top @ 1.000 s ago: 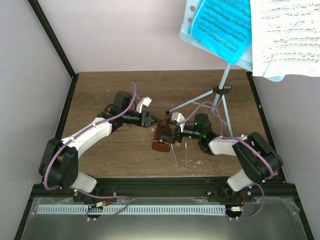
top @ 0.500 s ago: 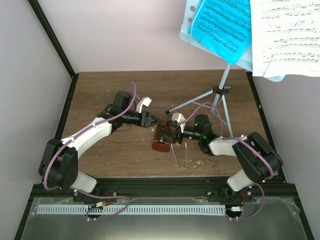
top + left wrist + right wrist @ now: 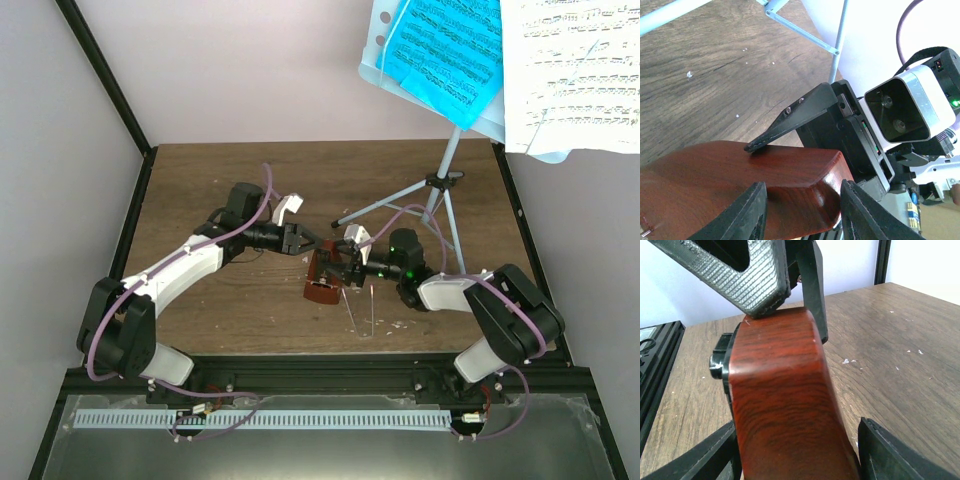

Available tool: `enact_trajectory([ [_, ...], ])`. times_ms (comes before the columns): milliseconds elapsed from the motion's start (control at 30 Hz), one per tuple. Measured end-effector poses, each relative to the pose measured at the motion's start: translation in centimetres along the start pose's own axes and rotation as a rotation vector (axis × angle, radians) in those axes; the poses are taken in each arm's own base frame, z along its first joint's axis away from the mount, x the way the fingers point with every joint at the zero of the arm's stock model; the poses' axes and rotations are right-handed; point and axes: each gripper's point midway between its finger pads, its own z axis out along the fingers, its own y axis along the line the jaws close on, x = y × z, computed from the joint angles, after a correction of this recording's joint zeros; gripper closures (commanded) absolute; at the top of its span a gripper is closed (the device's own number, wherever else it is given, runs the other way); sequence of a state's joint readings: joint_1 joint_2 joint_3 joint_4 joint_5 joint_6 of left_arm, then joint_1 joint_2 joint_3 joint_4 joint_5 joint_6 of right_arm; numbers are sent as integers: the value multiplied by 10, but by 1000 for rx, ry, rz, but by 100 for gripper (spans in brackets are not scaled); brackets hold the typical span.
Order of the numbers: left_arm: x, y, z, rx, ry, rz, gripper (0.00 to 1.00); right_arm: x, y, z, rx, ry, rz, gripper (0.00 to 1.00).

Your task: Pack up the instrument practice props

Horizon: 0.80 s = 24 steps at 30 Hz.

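Two grippers meet on the metronome, near the middle of the table. It appears tilted, narrow end toward the far side, and I cannot tell whether it rests on the wood or is held just off it. The left gripper reaches in from the far left and straddles that end. In its wrist view the fingers stand partly open on either side of the red-brown body, but I cannot tell whether they press it. The right gripper comes from the opposite side. Its fingers are spread about as wide as the body and look seated against both flanks, so I judge it has hold of the metronome. The clear cover leans on the table just beside it, not fitted. The music stand is upright at the far right, with the sheet-music pages on its desk (neither is being handled).

The step in hand looks like the metronome: either a pass between arms or steadying it for the cover. Next, one gripper needs a sure grip before the other lets go. With both crowded on such a short body the fingers could knock each other, so the release should be slow and straight back.
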State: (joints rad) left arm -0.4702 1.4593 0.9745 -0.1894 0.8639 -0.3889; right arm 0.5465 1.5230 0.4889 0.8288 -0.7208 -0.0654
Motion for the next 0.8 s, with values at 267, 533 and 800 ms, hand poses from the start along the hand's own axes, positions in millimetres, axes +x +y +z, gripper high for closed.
enact_trajectory([
  [267, 0, 0, 0, -3, 0, -1, 59, -1, -1, 1, 0, -1, 9, 35],
  [533, 1, 0, 0, -4, 1, -1, 58, -1, -3, 4, -1, 12, 28, 20],
  [800, 1, 8, -4, -69, -11, 13, 20, -8, -6, 3, 16, -1, 31, 0],
])
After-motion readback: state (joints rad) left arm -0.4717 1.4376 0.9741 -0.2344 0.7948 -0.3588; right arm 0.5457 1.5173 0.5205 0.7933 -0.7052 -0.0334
